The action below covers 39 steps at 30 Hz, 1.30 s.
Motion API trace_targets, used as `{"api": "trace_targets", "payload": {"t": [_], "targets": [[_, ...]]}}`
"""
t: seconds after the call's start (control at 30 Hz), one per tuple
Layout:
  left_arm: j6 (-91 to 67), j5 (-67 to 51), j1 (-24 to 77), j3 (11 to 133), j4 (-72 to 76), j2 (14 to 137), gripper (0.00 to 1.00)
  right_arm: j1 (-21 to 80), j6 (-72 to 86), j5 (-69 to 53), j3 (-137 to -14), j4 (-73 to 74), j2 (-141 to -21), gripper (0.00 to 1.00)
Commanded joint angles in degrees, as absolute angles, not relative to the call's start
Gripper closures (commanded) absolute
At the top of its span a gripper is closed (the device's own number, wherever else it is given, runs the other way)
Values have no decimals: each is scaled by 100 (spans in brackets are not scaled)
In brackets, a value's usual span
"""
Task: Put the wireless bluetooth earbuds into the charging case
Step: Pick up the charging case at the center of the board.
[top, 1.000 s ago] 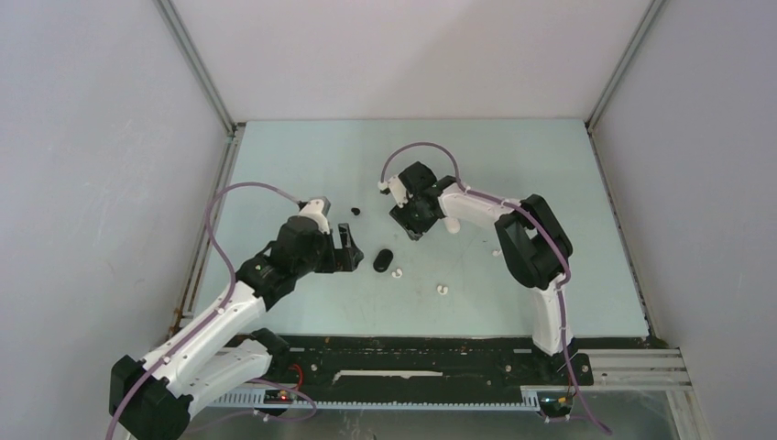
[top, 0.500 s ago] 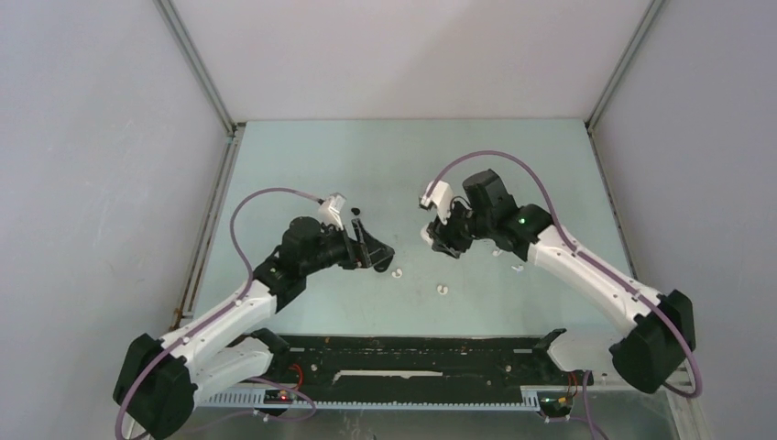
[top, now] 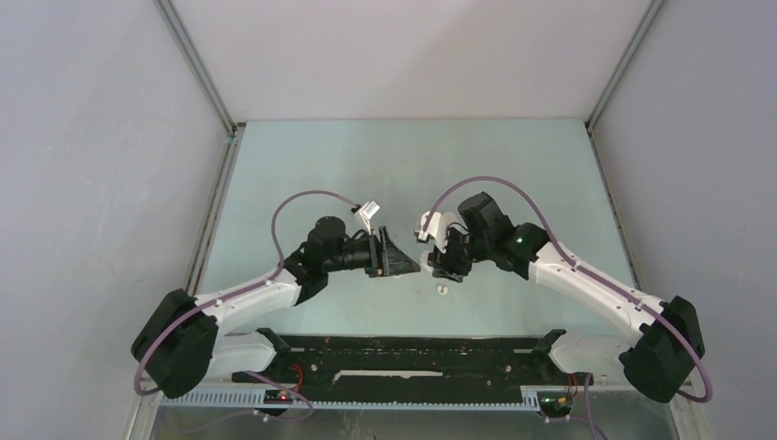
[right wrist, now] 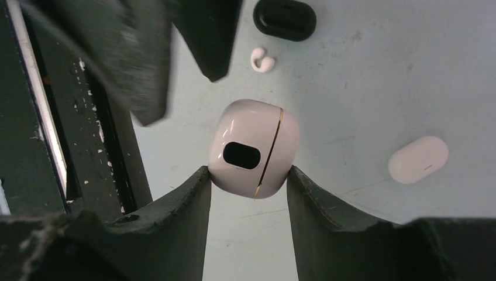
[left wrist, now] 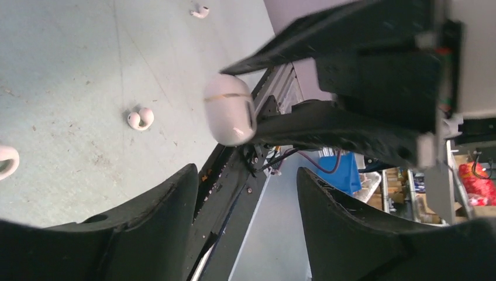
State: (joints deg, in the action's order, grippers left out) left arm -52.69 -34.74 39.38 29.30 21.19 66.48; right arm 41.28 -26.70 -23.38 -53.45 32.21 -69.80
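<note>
Where the two arms meet over the near middle of the pale green counter [top: 366, 165], we see the left arm [top: 247, 298] reaching in from the left and the right arm [top: 586, 280] from the right, their tips almost nose to nose.

The right end effector [right wrist: 247, 175] is clamped on a white case [right wrist: 254, 149], one finger pressed to each side, and holds it above the counter. A thin gold line runs around this case, and a dark oval marks the end that faces the right wrist camera.

The left end effector [left wrist: 245, 175] stands released, its two fingers spread with nothing between them. It points at that same case, which hangs just beyond its fingertips in the left wrist view.

We find a second white case [right wrist: 418, 159] lying flat on the counter off to one side, and a black case [right wrist: 285, 17] lying farther away.

The earbuds [left wrist: 140, 119] lie loose on the counter, apart from the held case. One white earbud [right wrist: 262, 59] sits just beside the black case, and from above we see one on the near side of the right end effector. We cannot tell whether the ones in the left wrist view are these same pieces.
</note>
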Motion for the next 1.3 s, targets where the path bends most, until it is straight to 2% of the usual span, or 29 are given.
{"api": "trace_targets", "payload": {"t": [0.0, 0.27, 0.5, 0.9, 0.97, 1.03, 1.1, 1.17, 1.27], "targets": [[-5689, -3650, 3968, 3234, 2521, 7147, 34, 4262, -2855, -2538, -5287, 3010, -6620, 60], [-6293, -4175, 4012, 3243, 3715, 7709, 42, 4272, -2900, -2619, -5204, 3041, -6590, 60], [-6358, -4309, 4068, 3284, 3788, 7831, 54, 4310, -2918, -2638, -5203, 2998, -6627, 60], [-6403, -4473, 4117, 3429, 3788, 8201, 60, 4367, -2978, -2628, -5203, 3036, -6609, 60], [-6392, -4489, 4122, 3445, 3788, 8225, 64, 4361, -2996, -2628, -5203, 3047, -6622, 60], [-6341, -4529, 4144, 3458, 3794, 8233, 73, 4362, -3002, -2619, -5199, 3067, -6640, 59], [-6258, -4574, 4154, 3454, 3797, 8212, 81, 4356, -3004, -2579, -5155, 3021, -6615, 56], [-6130, -4576, 4170, 3412, 3821, 8178, 86, 4275, -2886, -2628, -5125, 2966, -6535, 45], [-5834, -4545, 4187, 3266, 3974, 8019, 91, 3714, -2526, -3425, -5132, 2928, -6241, 29]]}}
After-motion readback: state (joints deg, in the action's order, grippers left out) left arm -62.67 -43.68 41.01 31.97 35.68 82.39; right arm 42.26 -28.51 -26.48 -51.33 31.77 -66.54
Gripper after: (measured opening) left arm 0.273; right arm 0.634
